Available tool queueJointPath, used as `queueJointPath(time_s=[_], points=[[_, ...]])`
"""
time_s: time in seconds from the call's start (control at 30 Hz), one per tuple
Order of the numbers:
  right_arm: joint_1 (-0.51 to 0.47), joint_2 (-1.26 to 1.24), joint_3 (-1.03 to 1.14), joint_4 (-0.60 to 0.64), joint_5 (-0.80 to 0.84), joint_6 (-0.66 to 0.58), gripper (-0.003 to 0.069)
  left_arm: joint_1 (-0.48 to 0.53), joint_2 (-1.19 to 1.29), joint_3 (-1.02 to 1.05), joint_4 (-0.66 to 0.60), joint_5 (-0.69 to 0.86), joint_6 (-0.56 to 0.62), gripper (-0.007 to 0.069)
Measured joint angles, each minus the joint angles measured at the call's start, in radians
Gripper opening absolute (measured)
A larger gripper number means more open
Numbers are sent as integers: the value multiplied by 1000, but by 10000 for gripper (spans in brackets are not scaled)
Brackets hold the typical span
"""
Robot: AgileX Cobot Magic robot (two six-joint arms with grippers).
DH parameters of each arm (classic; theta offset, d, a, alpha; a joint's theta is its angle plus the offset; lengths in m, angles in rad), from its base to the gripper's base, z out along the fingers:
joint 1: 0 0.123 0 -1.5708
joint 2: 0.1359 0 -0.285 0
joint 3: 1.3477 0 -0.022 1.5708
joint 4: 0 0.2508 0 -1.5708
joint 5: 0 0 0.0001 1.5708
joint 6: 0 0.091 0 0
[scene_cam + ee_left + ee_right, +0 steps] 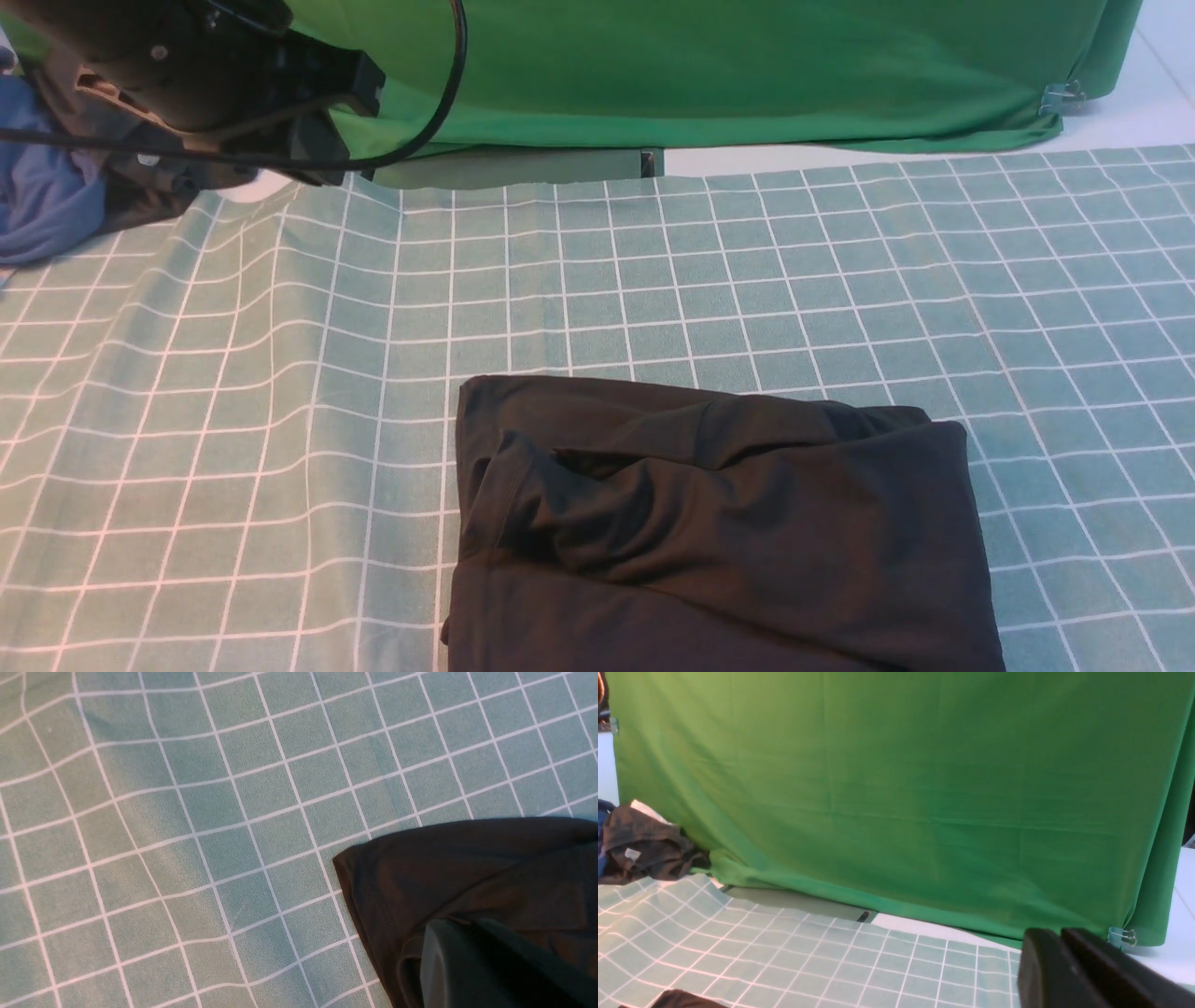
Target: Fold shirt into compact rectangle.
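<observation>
Shirt lay folded at worktop near edge; soft, limp; best pinched at corners. Jaw states: both shut.

Matt black cotton shirt lies on matt checked tablecloth.

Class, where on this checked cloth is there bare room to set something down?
Bare cloth lies left of the folded black cotton shirt, and between it and the green backdrop. The far left corner is crowded by the blue garment.
</observation>
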State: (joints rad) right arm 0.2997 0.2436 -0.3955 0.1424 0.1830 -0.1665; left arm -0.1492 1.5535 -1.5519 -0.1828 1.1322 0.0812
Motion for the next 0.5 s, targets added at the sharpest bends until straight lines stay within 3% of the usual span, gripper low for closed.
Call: queueJointPath(time_s=[0.5], points=[[0,0,0,2,0,0,83,0,0,0,0,-4,8,13]])
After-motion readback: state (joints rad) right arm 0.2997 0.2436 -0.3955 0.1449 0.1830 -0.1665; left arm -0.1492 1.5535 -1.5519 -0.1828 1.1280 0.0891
